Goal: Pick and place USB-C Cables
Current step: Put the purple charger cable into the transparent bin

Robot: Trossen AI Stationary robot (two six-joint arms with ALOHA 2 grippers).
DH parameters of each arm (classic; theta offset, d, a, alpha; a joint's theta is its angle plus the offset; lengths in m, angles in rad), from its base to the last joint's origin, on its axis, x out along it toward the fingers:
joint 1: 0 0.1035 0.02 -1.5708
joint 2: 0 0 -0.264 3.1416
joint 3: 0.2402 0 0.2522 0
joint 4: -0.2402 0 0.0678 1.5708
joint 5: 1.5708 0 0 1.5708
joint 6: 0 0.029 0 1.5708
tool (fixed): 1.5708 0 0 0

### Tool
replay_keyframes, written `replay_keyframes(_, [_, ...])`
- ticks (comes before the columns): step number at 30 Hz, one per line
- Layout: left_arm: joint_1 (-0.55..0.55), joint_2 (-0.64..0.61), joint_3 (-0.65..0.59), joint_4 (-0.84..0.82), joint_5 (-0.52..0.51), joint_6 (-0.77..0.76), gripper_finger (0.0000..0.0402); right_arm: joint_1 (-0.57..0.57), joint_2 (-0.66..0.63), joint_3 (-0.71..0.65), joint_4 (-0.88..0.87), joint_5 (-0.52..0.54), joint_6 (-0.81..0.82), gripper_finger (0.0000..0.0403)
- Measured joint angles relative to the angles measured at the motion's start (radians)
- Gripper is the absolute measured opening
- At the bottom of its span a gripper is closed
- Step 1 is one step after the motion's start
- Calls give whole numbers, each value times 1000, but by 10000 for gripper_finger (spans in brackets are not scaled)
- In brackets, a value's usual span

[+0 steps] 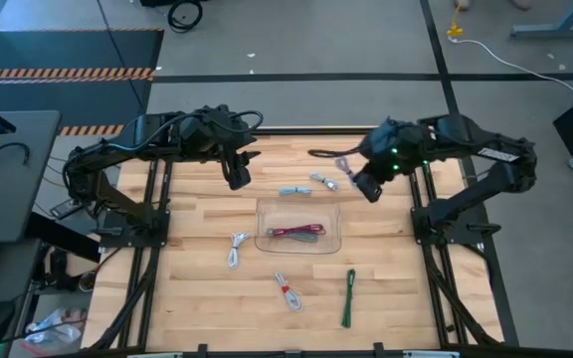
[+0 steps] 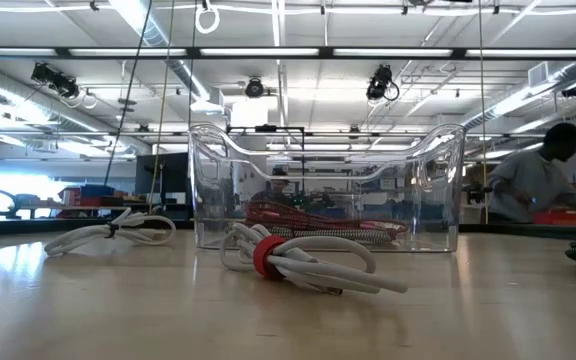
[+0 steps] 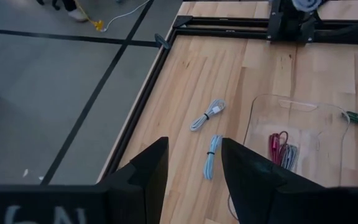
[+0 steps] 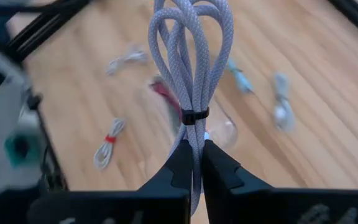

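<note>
Grey-blue cable [image 4: 191, 56] pinched in right gripper [image 4: 196, 163] jaws near table's far edge; left gripper [image 3: 194, 171] jaws apart, holding nothing

A clear rectangular plastic tray [image 1: 263, 239] sits at the centre of the light wooden butcher-block table [image 1: 197, 298]. A person in a grey top [image 2: 531, 183] stands in the room beyond the table.

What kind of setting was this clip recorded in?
Probably an industrial lab or workshop: exposed ceiling with strip lights, hazard-striped floor tape, and a wooden workbench in a dark metal frame.
</note>
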Motion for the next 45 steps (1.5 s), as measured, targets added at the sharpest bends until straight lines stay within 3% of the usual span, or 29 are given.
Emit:
replay_keyframes(7, [-22,0,0,0,0,-40,156,-44,132,19,58,-215,-288,17])
replay_keyframes(18, [-62,0,0,1,0,-75,156,-47,366,19,89,-368,-545,17])
replay_keyframes(34, [-55,-18,-1,-7,0,-73,156,-58,636,19,50,-363,-822,17])
replay_keyframes(45, [-55,-34,0,-21,0,-74,156,-150,709,9,87,-343,-876,17])
